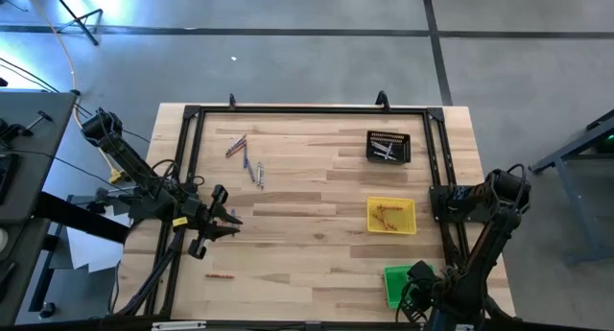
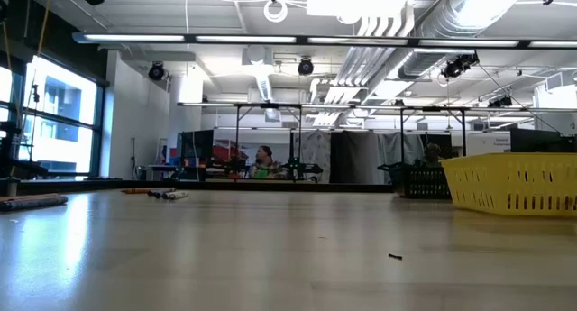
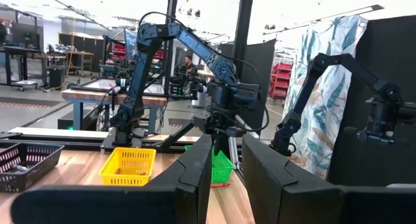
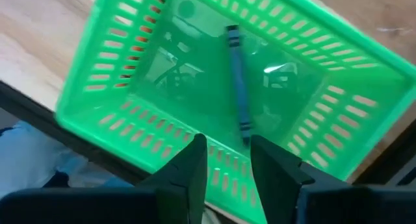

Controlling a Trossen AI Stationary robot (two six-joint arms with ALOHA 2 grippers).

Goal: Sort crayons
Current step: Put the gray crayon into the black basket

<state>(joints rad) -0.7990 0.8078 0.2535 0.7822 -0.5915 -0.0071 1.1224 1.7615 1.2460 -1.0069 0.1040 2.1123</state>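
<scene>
Hovered above the green tray (image 4: 227,87) with the right tool (image 4: 229,160), fingers apart and holding nothing. Lay loose on that tray's floor: one dark blue crayon (image 4: 237,81), long axis running away from the fingertips. Remaining loose crayons (image 1: 246,158) lay scattered on the tabletop (image 1: 307,206) at its far left, with a lone orange-red crayon (image 1: 220,274) at the near left edge. Left tool (image 1: 223,224) closer to both, fingers narrowly parted, empty. Judged the left arm's reach.
</scene>
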